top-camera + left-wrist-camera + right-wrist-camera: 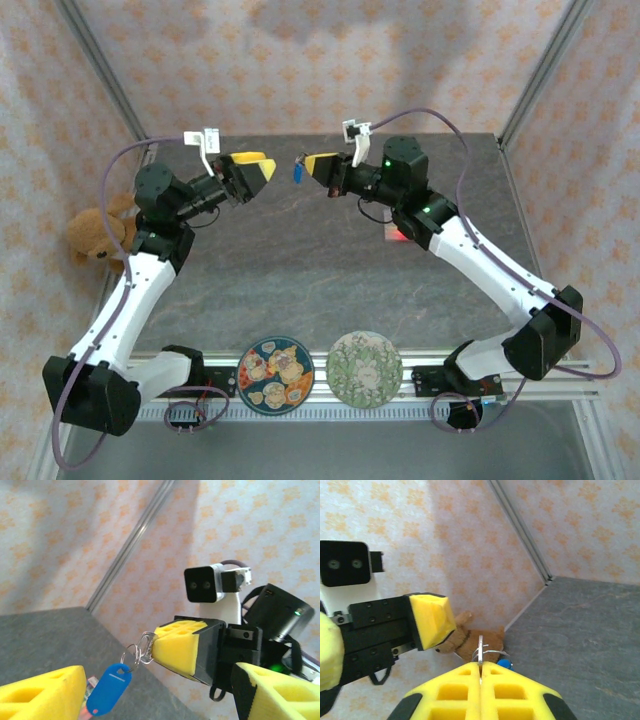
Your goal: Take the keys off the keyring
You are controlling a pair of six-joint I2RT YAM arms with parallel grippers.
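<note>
Right gripper [480,669] is pinching its two yellow pads fully together on the keyring [132,655], biting on a thin silver piece at the ring's end. Whether that piece is a key or a clasp I cannot tell. The keyring is hanging in the air just off the pad tips, above the table, and a blue tag [109,689] is dangling from its lower loop. In the right wrist view the silver piece is standing on edge in the seam between the pads. A wire loop is curving off to one side of it there, and a sliver of the blue tag is peeking out beyond.

Left gripper [262,166] is hovering just to the left of the keyring, apart from it. It is pointing toward the keyring with its jaws standing wide and gripping nothing.

Below the keyring the dark grey table [300,270] is stretching out. Well to the left of the keyring a brown teddy bear [95,235] is sitting at the table's edge. Well apart from the keyring, toward the arm bases, a colourful round plate [276,374] and a green patterned plate [365,368] are lying side by side.
</note>
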